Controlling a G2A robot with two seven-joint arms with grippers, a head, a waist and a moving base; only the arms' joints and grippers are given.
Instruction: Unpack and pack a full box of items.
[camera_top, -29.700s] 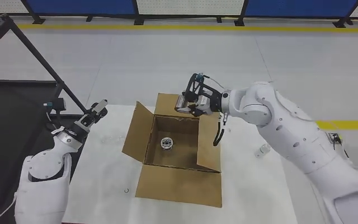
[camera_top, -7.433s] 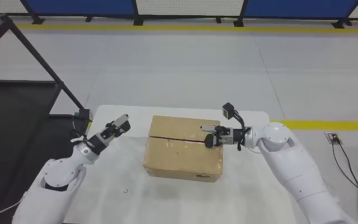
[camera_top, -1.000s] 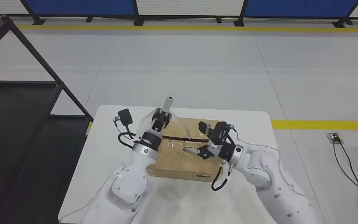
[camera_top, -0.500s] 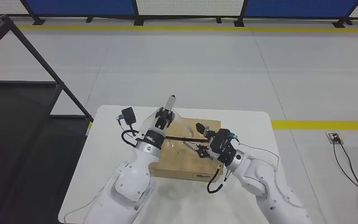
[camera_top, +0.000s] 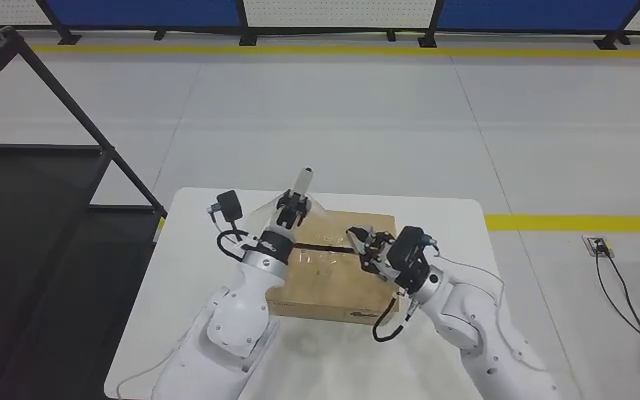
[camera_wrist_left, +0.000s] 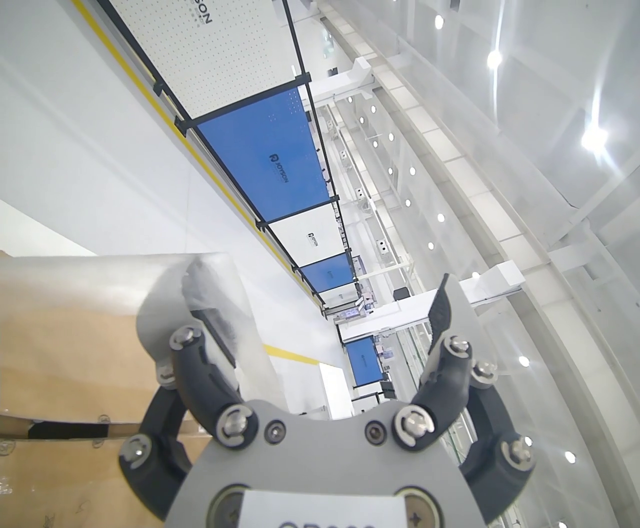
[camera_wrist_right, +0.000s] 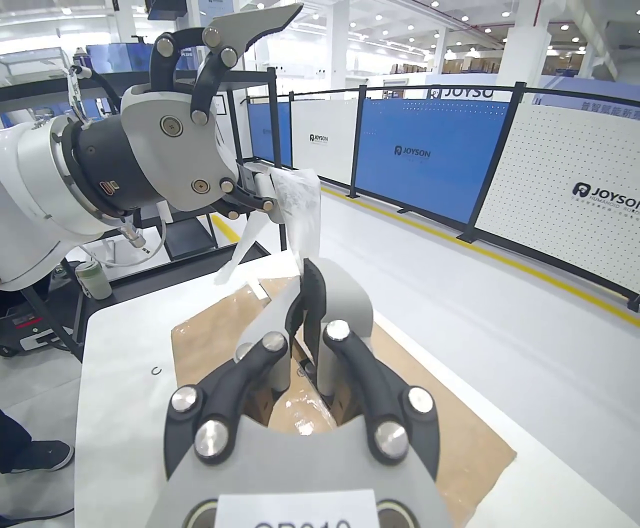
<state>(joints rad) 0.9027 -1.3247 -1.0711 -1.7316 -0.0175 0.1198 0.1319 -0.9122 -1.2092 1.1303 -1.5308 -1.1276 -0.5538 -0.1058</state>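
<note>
Cardboard box (camera_top: 320, 275) sits shut in the middle of the white surface (camera_top: 185, 255), its top flaps meeting along a dark seam (camera_top: 325, 246). Clear tape (camera_wrist_right: 300, 210) hangs from a finger of the left tool as a crumpled, see-through strip. The step in hand therefore looks like sealing the flaps shut to finish packing.

The right tool (camera_wrist_right: 311, 295) hangs low over the seam, its fingers pressed together on the lower end of the strip. It appears to pinch the tape close to the box.

The left tool (camera_wrist_left: 325, 320) is held above the box's far edge, pointing up and away, with its fingers spread wide. The tape's upper end clings around one finger (camera_wrist_left: 215, 330) rather than being gripped, most likely stuck by its own glue. That sticky hold could be a nuisance, since the strip may refuse to drop when the tool needs to be free. The flaps are closed.
</note>
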